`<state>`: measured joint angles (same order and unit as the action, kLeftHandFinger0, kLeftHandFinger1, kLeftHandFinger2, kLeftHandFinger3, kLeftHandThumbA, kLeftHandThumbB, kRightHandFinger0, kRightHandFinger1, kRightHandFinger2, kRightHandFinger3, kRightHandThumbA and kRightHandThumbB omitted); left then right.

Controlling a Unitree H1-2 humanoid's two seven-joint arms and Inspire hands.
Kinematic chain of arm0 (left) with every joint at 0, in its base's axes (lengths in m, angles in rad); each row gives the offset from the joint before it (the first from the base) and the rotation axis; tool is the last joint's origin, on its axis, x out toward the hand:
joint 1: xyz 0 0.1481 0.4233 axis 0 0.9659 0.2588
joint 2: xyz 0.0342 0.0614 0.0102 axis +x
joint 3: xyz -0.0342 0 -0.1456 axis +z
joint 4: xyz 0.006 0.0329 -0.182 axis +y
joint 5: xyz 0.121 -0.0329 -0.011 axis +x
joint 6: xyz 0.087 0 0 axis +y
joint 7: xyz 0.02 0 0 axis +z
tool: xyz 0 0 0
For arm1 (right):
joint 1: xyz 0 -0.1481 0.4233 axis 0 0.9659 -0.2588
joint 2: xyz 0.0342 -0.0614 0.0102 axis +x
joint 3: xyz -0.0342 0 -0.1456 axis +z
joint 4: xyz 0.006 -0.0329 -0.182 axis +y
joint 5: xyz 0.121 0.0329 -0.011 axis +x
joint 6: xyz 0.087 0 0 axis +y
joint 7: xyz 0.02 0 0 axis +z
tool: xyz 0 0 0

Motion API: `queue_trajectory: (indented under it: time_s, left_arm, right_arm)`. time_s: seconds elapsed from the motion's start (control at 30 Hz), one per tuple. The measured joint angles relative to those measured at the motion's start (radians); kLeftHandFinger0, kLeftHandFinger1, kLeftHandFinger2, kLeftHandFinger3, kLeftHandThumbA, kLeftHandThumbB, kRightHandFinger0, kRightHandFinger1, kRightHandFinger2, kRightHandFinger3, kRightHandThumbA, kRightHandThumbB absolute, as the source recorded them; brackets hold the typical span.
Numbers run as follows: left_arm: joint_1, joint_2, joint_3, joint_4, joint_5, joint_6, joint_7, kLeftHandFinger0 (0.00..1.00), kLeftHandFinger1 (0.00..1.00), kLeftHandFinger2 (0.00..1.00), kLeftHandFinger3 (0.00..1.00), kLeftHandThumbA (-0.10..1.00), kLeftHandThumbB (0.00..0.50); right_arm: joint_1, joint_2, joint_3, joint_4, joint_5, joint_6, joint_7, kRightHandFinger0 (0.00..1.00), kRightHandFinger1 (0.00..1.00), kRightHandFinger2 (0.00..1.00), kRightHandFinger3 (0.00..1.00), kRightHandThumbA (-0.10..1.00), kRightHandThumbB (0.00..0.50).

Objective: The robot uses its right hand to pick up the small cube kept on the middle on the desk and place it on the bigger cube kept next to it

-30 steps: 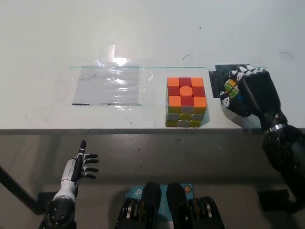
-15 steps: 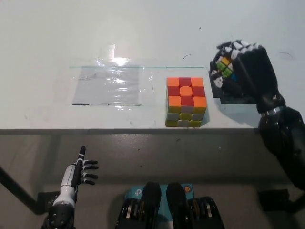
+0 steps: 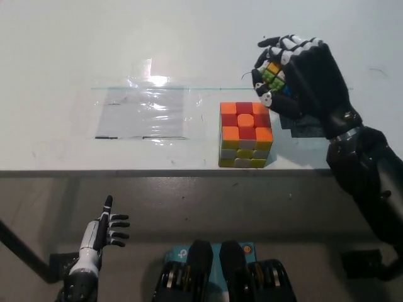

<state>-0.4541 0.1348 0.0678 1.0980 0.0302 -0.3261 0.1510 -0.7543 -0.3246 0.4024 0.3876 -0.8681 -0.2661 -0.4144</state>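
The bigger cube, orange, red and yellow on its faces, stands on the white desk near its front edge, right of the middle. My black right hand is lifted just above and to the right of it, shut on the small cube, whose green, yellow and orange tiles show between the fingers. The small cube hangs off the bigger cube's upper right corner, apart from it. My white left hand rests open below the desk edge at the lower left.
A sheet of clear film is taped flat on the desk left of the bigger cube. A dark square mark lies on the desk under my right wrist. The desk's front edge runs just below the bigger cube.
My right hand has risen off the dark mark and carried the small cube up and to the left, toward the bigger cube. The left hand has sunk slightly.
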Motion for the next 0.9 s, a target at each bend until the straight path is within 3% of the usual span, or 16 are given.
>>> queue_trajectory:
  time_s: [0.07,0.13,0.23,0.27,0.37,0.5,0.63,0.73,0.77,0.9]
  left_arm:
    - [0.000,0.000,0.000,0.000,0.000,0.000,0.000,0.45,0.46,0.57,0.58,1.00,0.075]
    - [0.000,0.000,0.000,0.000,0.000,0.000,-0.001,0.41,0.43,0.53,0.52,1.00,0.084]
    - [0.000,0.000,0.000,-0.002,0.000,0.000,0.000,0.41,0.42,0.51,0.48,1.00,0.106]
    - [0.000,0.000,0.000,-0.003,0.000,0.000,0.000,0.41,0.42,0.51,0.49,1.00,0.114]
    - [-0.001,0.000,0.000,-0.003,0.000,0.000,-0.001,0.42,0.42,0.51,0.49,1.00,0.117]
    - [-0.001,0.000,0.000,-0.003,0.000,0.000,-0.001,0.40,0.40,0.50,0.49,1.00,0.120]
    - [-0.002,0.000,0.000,-0.003,0.000,0.000,-0.001,0.40,0.40,0.50,0.49,1.00,0.138]
    - [-0.003,0.001,0.000,-0.004,0.000,0.000,-0.002,0.38,0.38,0.49,0.48,1.00,0.131]
    - [-0.003,0.001,0.000,-0.004,0.000,0.000,-0.002,0.39,0.41,0.52,0.50,1.00,0.138]
    - [-0.004,0.001,-0.001,-0.005,0.001,0.000,-0.002,0.40,0.42,0.54,0.53,1.00,0.120]
  right_arm:
    - [0.000,0.012,0.004,0.003,-0.003,0.000,0.003,0.00,0.35,0.72,0.52,-0.10,0.304]
    - [0.000,0.019,0.010,0.009,-0.009,0.000,0.005,0.00,0.33,0.67,0.49,-0.10,0.273]
    - [0.000,0.032,0.015,0.029,-0.015,-0.001,0.005,0.00,0.33,0.65,0.46,-0.10,0.292]
    - [0.000,0.036,0.015,0.034,-0.017,-0.001,0.006,0.00,0.33,0.66,0.47,-0.10,0.311]
    - [0.000,0.050,0.016,0.047,-0.016,-0.002,0.006,0.00,0.36,0.71,0.54,-0.10,0.295]
    - [0.002,0.069,0.017,0.080,-0.016,-0.010,0.005,0.00,0.36,0.75,0.62,-0.10,0.312]
    - [0.003,0.081,0.025,0.112,-0.017,-0.021,-0.002,0.00,0.36,0.75,0.62,-0.10,0.303]
    - [0.005,0.082,0.029,0.121,-0.019,-0.028,-0.008,0.00,0.37,0.73,0.59,-0.10,0.347]
    - [0.006,0.082,0.029,0.120,-0.019,-0.029,-0.009,0.00,0.36,0.73,0.59,-0.10,0.350]
    - [0.022,0.083,0.029,0.124,-0.019,-0.031,-0.014,0.00,0.36,0.73,0.57,-0.10,0.327]
